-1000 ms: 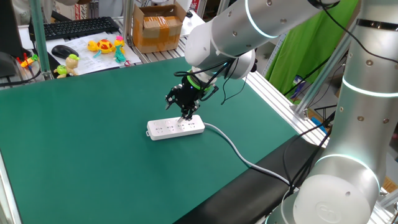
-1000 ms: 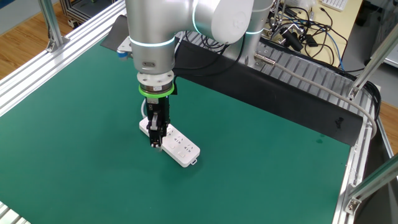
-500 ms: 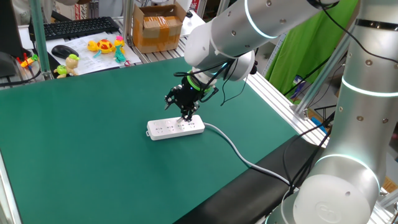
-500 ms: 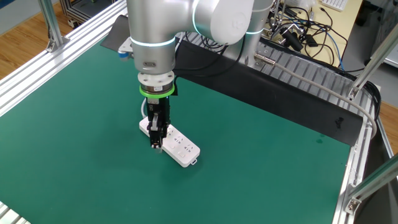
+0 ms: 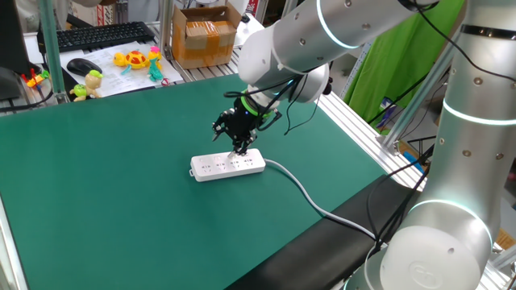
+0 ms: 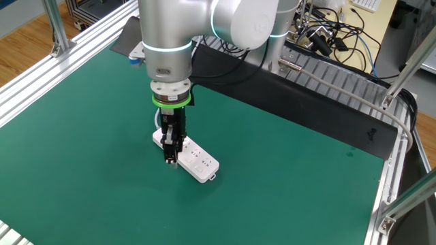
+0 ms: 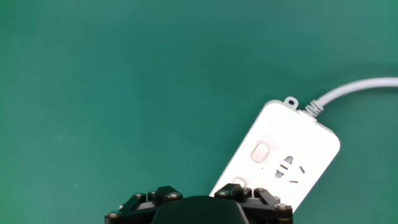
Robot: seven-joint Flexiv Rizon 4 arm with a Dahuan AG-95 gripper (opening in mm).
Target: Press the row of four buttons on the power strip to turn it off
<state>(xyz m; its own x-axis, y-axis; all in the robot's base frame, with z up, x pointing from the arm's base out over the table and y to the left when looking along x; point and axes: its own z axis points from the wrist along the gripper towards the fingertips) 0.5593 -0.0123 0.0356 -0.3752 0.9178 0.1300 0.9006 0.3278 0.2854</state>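
Note:
The white power strip (image 5: 228, 165) lies flat on the green mat, its pale grey cable (image 5: 306, 193) running off to the right. My gripper (image 5: 239, 148) points down over the strip's cable end. From the other side, the black gripper (image 6: 170, 159) hangs at the near edge of the power strip (image 6: 196, 160). The hand view shows the power strip (image 7: 292, 143) slanting in from the lower right, with one button (image 7: 259, 152) in full view. A second button (image 7: 237, 183) sits partly behind the hand's black body (image 7: 199, 208). No view shows the fingertips clearly.
Beyond the mat's far edge are a cardboard box (image 5: 205, 36), a black keyboard (image 5: 97, 34), a mouse (image 5: 83, 64) and small toys (image 5: 137, 59). Aluminium rails (image 6: 41, 82) border the table, and loose cables (image 6: 334, 34) lie behind it.

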